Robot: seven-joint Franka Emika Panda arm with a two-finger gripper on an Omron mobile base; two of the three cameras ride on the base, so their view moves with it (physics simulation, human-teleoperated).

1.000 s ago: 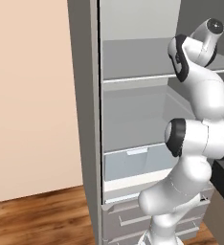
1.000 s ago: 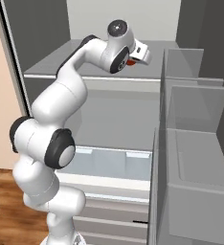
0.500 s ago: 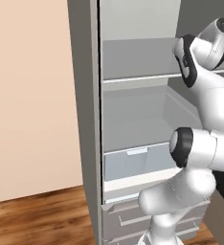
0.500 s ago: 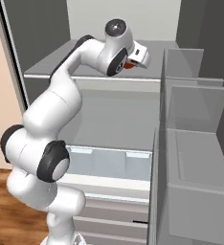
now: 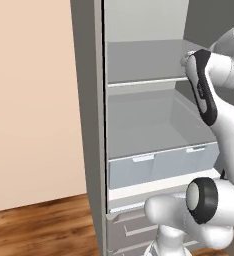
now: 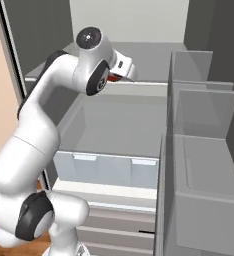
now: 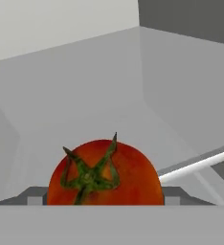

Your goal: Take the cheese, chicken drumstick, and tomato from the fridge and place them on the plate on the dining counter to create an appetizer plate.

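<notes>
A red tomato (image 7: 106,174) with a green stem star sits between my gripper (image 7: 106,200) fingers, whose grey tips press against both its sides. In the right base view the gripper (image 6: 123,75) hangs at the front edge of the upper shelf (image 6: 149,55) of the open fridge (image 5: 89,100), with a bit of the red tomato (image 6: 114,78) showing under the hand. The cheese, the chicken drumstick, the plate and the dining counter are out of view.
A translucent pale drawer (image 6: 109,170) sits below the lower shelf (image 5: 149,130). The open fridge door with its bins (image 6: 204,150) stands close on the right. Wooden floor (image 5: 39,230) and a beige wall (image 5: 29,100) lie to the left.
The hand has drawn back from the shelf toward the fridge front with the tomato, and the arm's elbow has folded lower and closer to the base.
</notes>
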